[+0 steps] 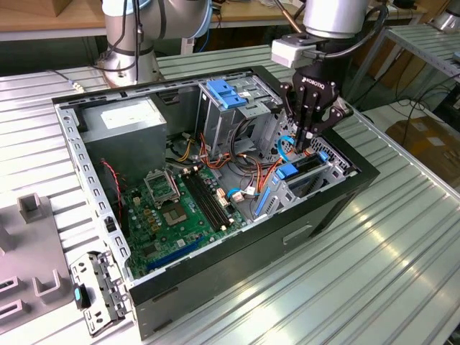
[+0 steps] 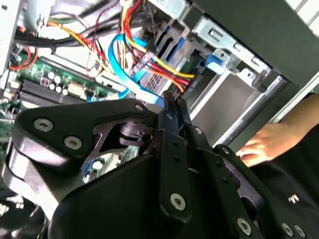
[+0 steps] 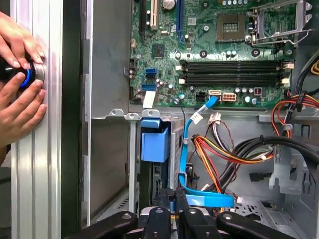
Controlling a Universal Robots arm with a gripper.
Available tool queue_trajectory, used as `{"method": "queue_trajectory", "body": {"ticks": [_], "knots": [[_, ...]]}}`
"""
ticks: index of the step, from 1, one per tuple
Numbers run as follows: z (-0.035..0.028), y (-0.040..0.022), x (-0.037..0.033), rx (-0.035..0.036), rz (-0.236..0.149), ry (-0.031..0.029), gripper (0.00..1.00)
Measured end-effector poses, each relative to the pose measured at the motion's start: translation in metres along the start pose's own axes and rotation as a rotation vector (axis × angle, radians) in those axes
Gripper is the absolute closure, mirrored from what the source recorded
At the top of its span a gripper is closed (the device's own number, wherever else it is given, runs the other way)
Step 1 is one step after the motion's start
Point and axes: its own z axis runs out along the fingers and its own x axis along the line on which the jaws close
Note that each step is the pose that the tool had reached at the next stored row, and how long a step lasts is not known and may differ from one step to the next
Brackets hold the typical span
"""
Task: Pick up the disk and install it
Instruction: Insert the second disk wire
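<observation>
In the exterior view is the drive cage [image 1: 316, 176], at the 3 o'clock end of the open computer case [image 1: 215, 277]. The disk [image 1: 291, 171] sits on edge in that cage, its blue rail showing. At 12 o'clock from it hangs the gripper [image 1: 310, 133], fingertips drawn nearly together with a small gap between them. I can't tell whether they pinch anything. The first wrist view looks past those fingers [image 3: 172, 201] at the blue rail in its slot.

In my judgement this is the seating stage. Good form means pressing straight along the cage guides so both rails run evenly, with no tilt. The blue data cable [image 1: 284, 147] loops just beside the fingers and needs to stay out of the slot.

Nearer us, at 9 o'clock from the cage, lies the motherboard [image 1: 169, 208]. The power supply [image 1: 126, 126] is at its 11 o'clock. A person's hands [image 3: 20, 84] rest on a button on the table rail.
</observation>
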Motion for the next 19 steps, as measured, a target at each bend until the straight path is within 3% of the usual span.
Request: {"method": "queue_trajectory", "body": {"ticks": [1, 4, 6, 9, 12, 13, 15, 16, 19], "knots": [[0.0006, 0.001, 0.0006, 0.0171, 0.004, 0.0003, 0.84], [0.0013, 0.0055, 0.0009, 0.0458, 0.011, 0.0003, 0.84], [0.0013, 0.0084, 0.001, 0.0555, 0.013, -0.0008, 0.84], [0.0021, 0.0091, 0.0022, 0.057, 0.013, -0.0019, 0.84], [0.0048, 0.0126, 0.0077, 0.0585, 0.014, -0.0151, 0.84], [0.0062, 0.0137, 0.0113, 0.0588, 0.015, -0.0266, 0.84], [0.0083, 0.0141, 0.0166, 0.059, 0.016, -0.0441, 0.84], [0.0093, 0.0142, 0.0199, 0.0593, 0.017, -0.0624, 0.84], [0.0122, 0.0145, 0.0279, 0.0598, 0.02, -0.1037, 0.84]]}}
